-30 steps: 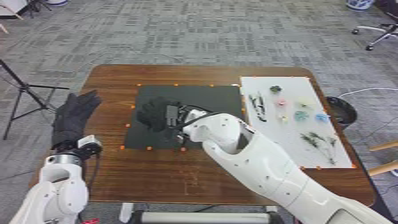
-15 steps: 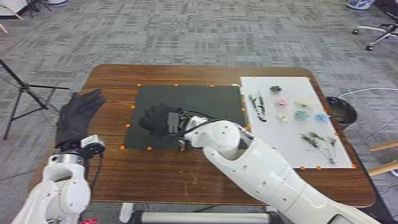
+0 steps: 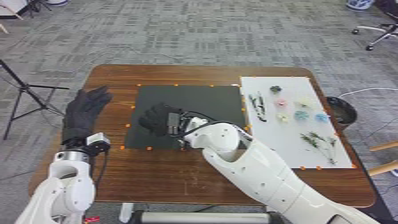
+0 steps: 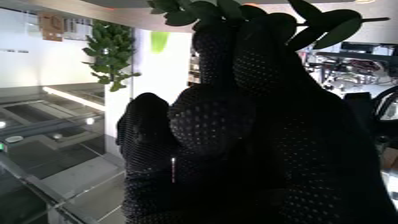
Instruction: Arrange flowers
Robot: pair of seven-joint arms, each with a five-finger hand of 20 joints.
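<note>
My right hand [image 3: 158, 120] is over the black mat [image 3: 204, 100], left of the white sheet [image 3: 266, 152]. In the right wrist view the same hand [image 4: 222, 120] is shut on a green leafy sprig [image 4: 206, 11], whose leaves spread around the fingertips. My left hand [image 3: 83, 112] is at the table's left edge, open, with straight fingers pointing forward. On the white sheet lie a dark green flower [image 3: 275, 89], a pink flower [image 3: 282, 103], a light blue flower [image 3: 300, 116], a blue flower [image 3: 322, 117], a yellow flower [image 3: 283, 118] and green sprigs [image 3: 316, 140].
Dark slender pieces [image 3: 258, 108] lie on the sheet's left part. Orange markers line the mat and sheet. A black bin [image 3: 342, 111] stands beyond the table's right edge, a tripod [image 3: 31, 92] to its left. Another leafy green plant [image 4: 108, 52] appears in the right wrist view.
My left hand has shifted a little to the right and forward. My right hand has stayed over the mat with a slight turn, and its forearm has shifted slightly.
</note>
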